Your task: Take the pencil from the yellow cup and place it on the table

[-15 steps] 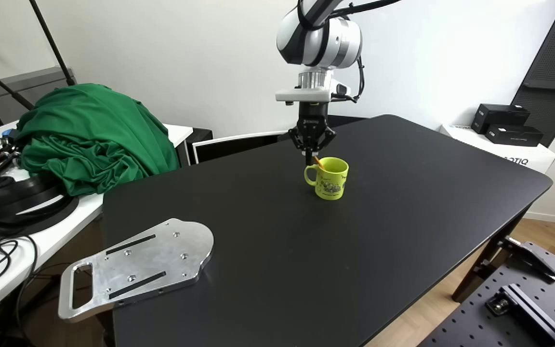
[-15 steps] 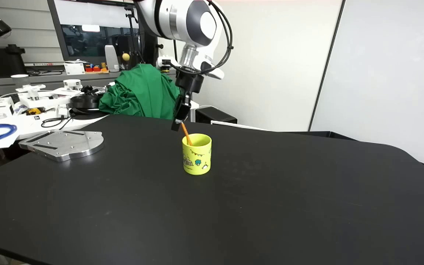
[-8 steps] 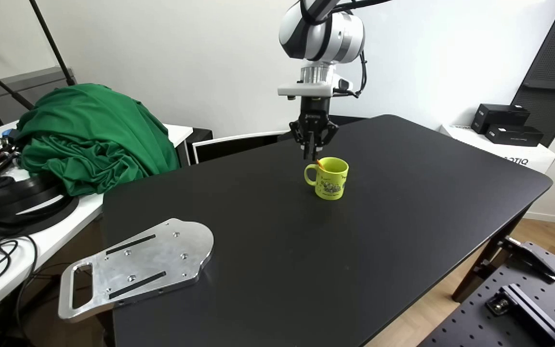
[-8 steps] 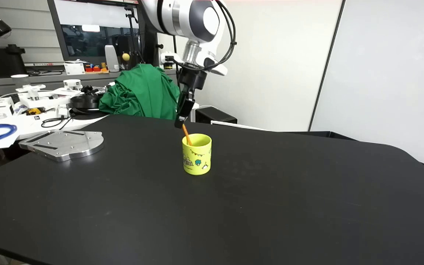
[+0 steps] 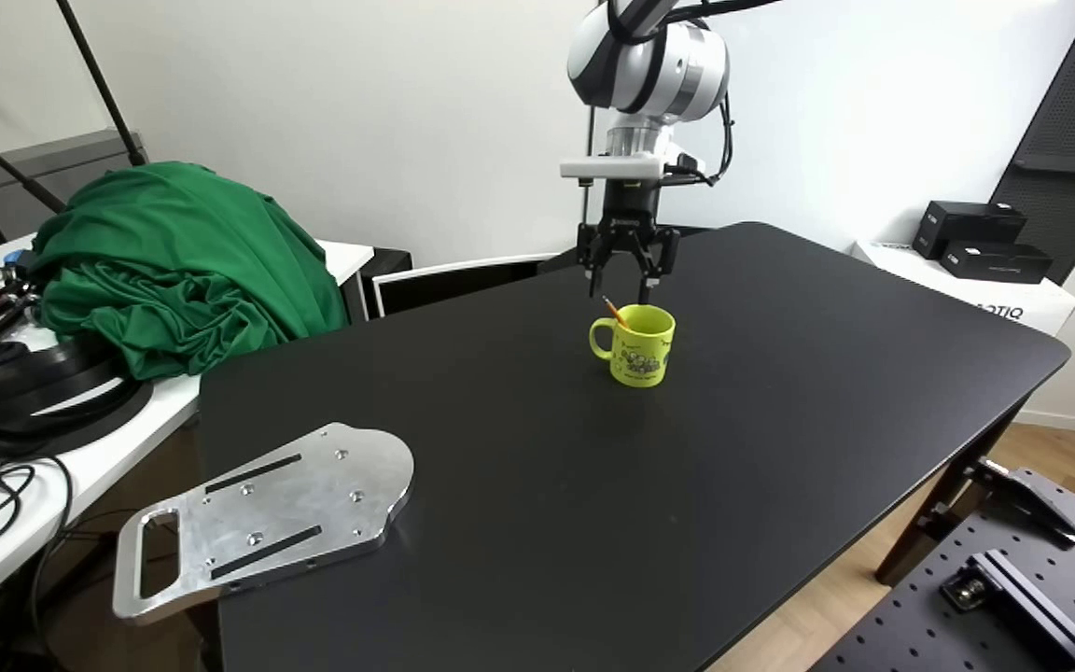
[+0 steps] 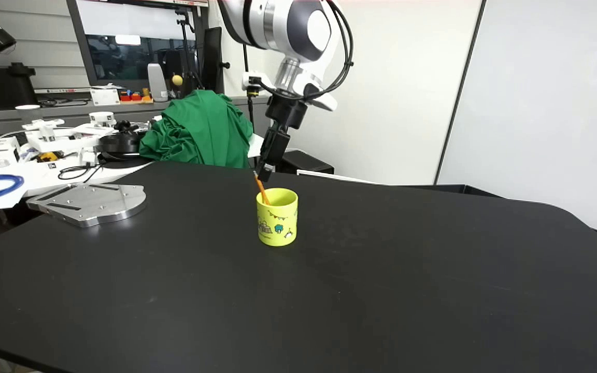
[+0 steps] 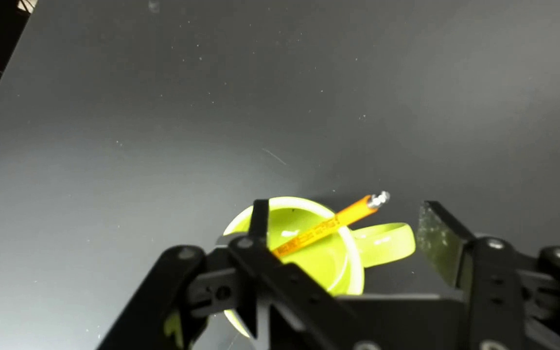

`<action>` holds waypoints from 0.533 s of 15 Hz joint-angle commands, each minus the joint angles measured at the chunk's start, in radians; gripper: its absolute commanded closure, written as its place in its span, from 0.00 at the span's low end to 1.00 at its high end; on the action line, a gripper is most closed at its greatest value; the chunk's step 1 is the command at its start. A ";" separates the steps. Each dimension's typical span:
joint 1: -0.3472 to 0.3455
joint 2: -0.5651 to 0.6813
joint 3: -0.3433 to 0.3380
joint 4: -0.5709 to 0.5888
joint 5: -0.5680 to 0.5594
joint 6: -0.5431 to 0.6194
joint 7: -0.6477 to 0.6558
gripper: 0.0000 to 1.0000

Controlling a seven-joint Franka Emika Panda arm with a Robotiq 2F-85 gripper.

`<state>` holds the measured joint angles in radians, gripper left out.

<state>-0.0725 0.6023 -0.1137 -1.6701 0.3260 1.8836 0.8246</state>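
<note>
The yellow cup (image 5: 642,362) stands upright on the black table (image 5: 743,467), its handle towards the metal plate side. Leaning in it is an orange pencil (image 6: 261,189), whose silver-tipped end sticks out over the rim on the handle side. My gripper (image 5: 621,292) hovers just above and behind the cup, its fingers spread. In the wrist view the pencil (image 7: 326,228) and the cup's handle (image 7: 384,243) appear between the two parted fingers, with neither finger gripping the pencil. The pencil's lower end is hidden by a finger in that view.
A silver metal plate (image 5: 314,495) with a cut-out handle overhangs the table's edge. Beyond that side, a green cloth (image 5: 183,261) is heaped on a cluttered white desk. Black boxes (image 5: 971,233) sit past the table's far side.
The gripper's fingers have gone from shut to spread apart. It has shifted rightward and slightly up in both exterior views. Cup and pencil look the same, with the pencil's top now uncovered.
</note>
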 commanded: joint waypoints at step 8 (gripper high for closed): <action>-0.010 0.061 0.001 0.045 0.063 -0.053 0.025 0.32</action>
<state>-0.0765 0.6444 -0.1126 -1.6652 0.3764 1.8468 0.8251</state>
